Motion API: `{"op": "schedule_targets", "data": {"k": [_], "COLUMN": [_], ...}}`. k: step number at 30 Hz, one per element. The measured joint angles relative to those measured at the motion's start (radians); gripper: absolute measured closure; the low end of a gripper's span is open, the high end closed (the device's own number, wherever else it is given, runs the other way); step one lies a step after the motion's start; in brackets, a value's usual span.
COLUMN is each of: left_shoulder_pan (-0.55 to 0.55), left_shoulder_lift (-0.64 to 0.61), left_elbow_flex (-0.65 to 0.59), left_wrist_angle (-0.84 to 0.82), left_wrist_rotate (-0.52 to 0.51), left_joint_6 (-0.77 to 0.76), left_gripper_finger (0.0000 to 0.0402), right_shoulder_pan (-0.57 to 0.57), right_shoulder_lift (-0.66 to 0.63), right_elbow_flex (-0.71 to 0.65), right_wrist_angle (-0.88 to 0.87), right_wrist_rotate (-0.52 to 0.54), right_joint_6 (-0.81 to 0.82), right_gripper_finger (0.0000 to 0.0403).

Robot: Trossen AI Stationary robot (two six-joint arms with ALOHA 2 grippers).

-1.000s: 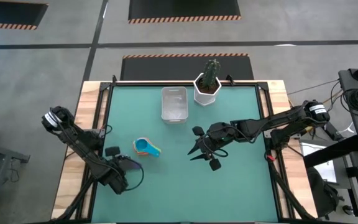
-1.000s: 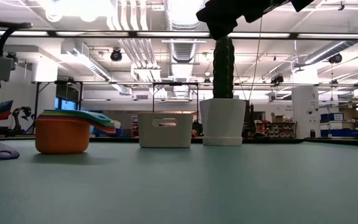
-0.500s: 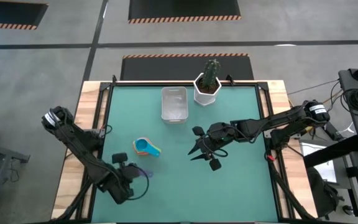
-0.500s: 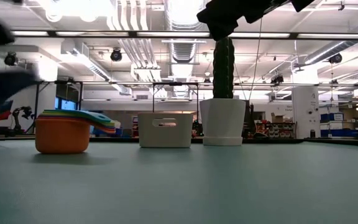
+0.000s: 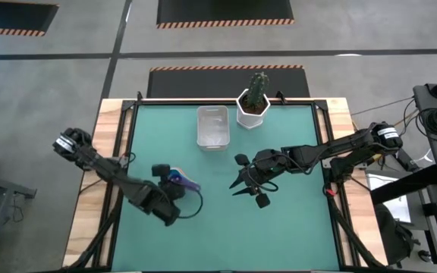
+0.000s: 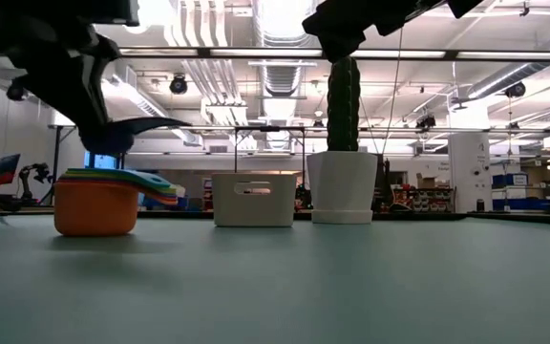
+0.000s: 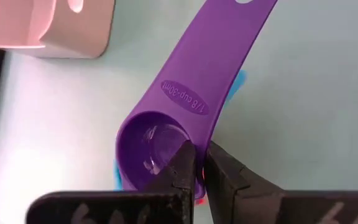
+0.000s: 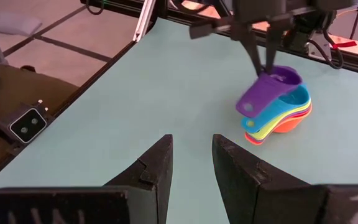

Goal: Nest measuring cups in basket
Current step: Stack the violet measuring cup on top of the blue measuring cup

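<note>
A stack of nested measuring cups (image 8: 281, 116), orange at the bottom, rests on the table by the orange cup's base (image 6: 95, 210). A purple measuring cup (image 7: 191, 93) hangs just above the stack (image 5: 176, 179), with my left gripper (image 7: 201, 163) shut on it. The clear basket (image 5: 212, 127) stands farther back, beside the white cactus pot (image 5: 252, 108). Right of the stack, above the table's middle, my right gripper (image 5: 245, 186) is open with nothing between its fingers (image 8: 154, 163). My left gripper pinches the rim of the purple cup's bowl (image 7: 199, 177), beside the root of the handle, with one finger (image 7: 180, 163) inside the bowl and one (image 7: 227, 175) outside. The fingers come steeply from above. The cup hangs mouth up, clear of the stack (image 6: 113, 177), its handle (image 8: 251, 103) pointing away from the gripper.
The basket (image 6: 253, 199) and the cactus pot (image 6: 342, 186) stand near the table's far edge. Bare green table lies in front of the stack and at the near right.
My left gripper has risen from the table's near left and gone toward the far right, ending over the stack. The purple cup, which lay on the table a second ago, has been lifted clear and carried along. My right arm has kept still.
</note>
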Motion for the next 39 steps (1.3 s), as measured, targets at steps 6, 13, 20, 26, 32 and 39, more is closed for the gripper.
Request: {"op": "schedule_targets", "data": {"k": [6,13,20,26,32,39], "left_shoulder_pan": [0.035,0.034,0.034,0.034,0.034,0.019], "left_shoulder_lift": [-0.005,-0.005,-0.005,-0.005,-0.005,-0.007], "left_elbow_flex": [-0.044,-0.080,-0.080,-0.080,-0.080,-0.019], "left_wrist_angle": [-0.002,-0.001,0.001,0.002,0.003,-0.045], "left_wrist_rotate": [0.002,0.005,0.005,0.004,0.005,0.010], "left_joint_6": [0.094,0.071,0.076,0.074,0.073,0.082], "left_gripper_finger": [0.0398,0.0388,0.0385,0.0366,0.0326,0.0297], "right_shoulder_pan": [0.000,0.000,0.000,0.000,0.000,0.000], "right_shoulder_lift": [0.000,0.000,0.000,0.000,0.000,0.000], "right_elbow_flex": [0.000,0.000,0.000,0.000,0.000,0.000], "right_wrist_angle": [0.000,-0.004,-0.004,-0.005,-0.006,-0.009], "right_wrist_rotate": [0.000,0.000,0.000,0.000,0.000,0.000], "right_joint_6": [0.009,0.011,0.011,0.011,0.012,0.021], "right_gripper_finger": [0.0303,0.0303,0.0303,0.0303,0.0303,0.0303]}}
